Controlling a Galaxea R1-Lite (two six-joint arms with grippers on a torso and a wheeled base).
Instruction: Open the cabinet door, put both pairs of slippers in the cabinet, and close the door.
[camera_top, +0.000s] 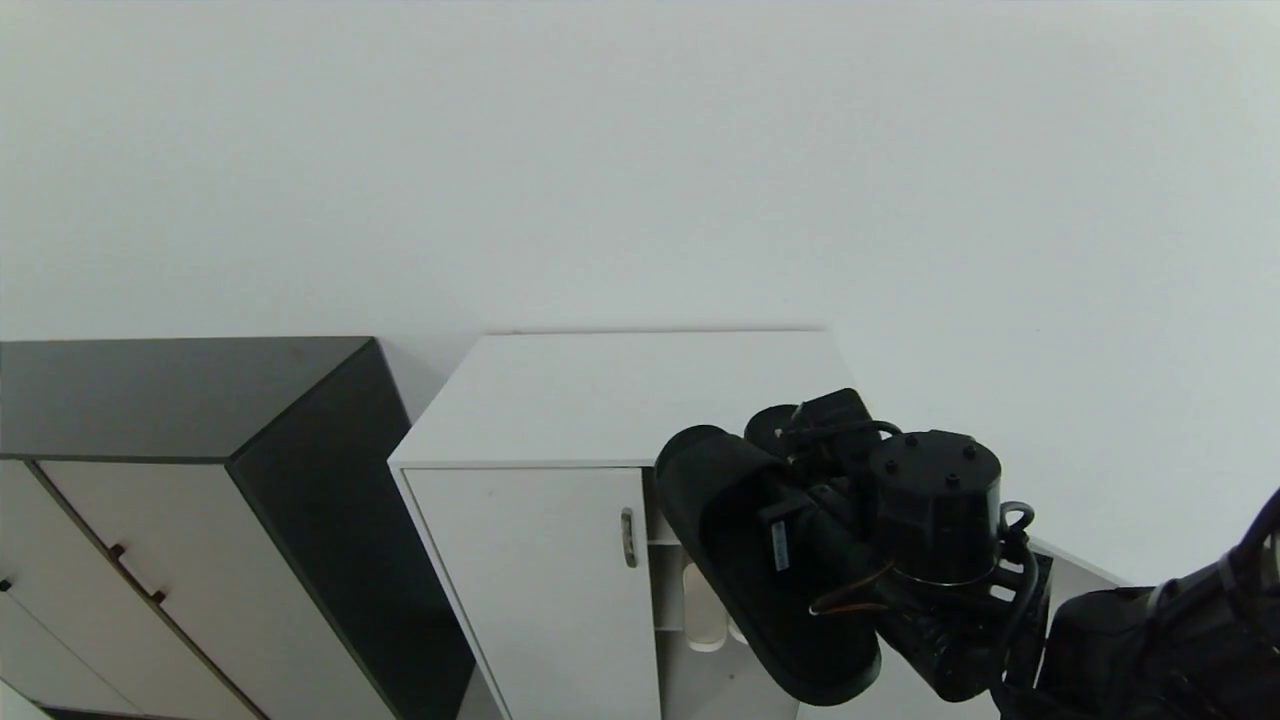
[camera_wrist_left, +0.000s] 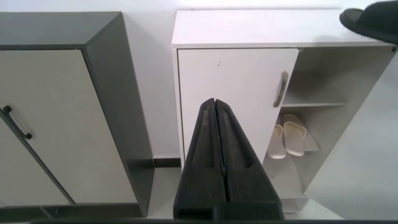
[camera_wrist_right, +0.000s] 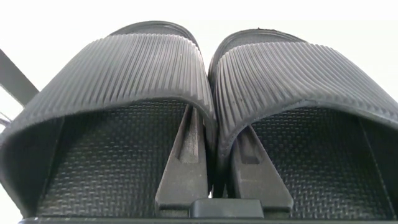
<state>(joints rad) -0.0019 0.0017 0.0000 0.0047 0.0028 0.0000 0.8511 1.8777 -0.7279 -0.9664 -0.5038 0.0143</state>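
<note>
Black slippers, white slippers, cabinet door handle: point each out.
black slippers (camera_wrist_right: 134, 74): right wrist view, ribbed strap of one slipper.
white slippers (camera_wrist_left: 293, 135): left wrist view, upper of one slipper.
cabinet door handle (camera_wrist_left: 281, 89): left wrist view, middle of bar.

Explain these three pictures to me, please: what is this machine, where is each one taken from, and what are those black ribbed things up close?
This is a robot with two arms, each ending in a two-fingered gripper. The wide picture comes from a camera on its head, looking down at a white cabinet beside a dark cabinet. The white one's right half stands open, and a pair of white slippers lies on a shelf inside.

The other two pictures come from cameras on the wrists. The left wrist one looks along the left gripper, which is pressed shut, holds nothing and faces the cabinet. The right wrist one looks into a pair of black slippers. The right gripper has a finger under each strap and pinches the two together. In the head picture they are held up in front of the open half.
</note>
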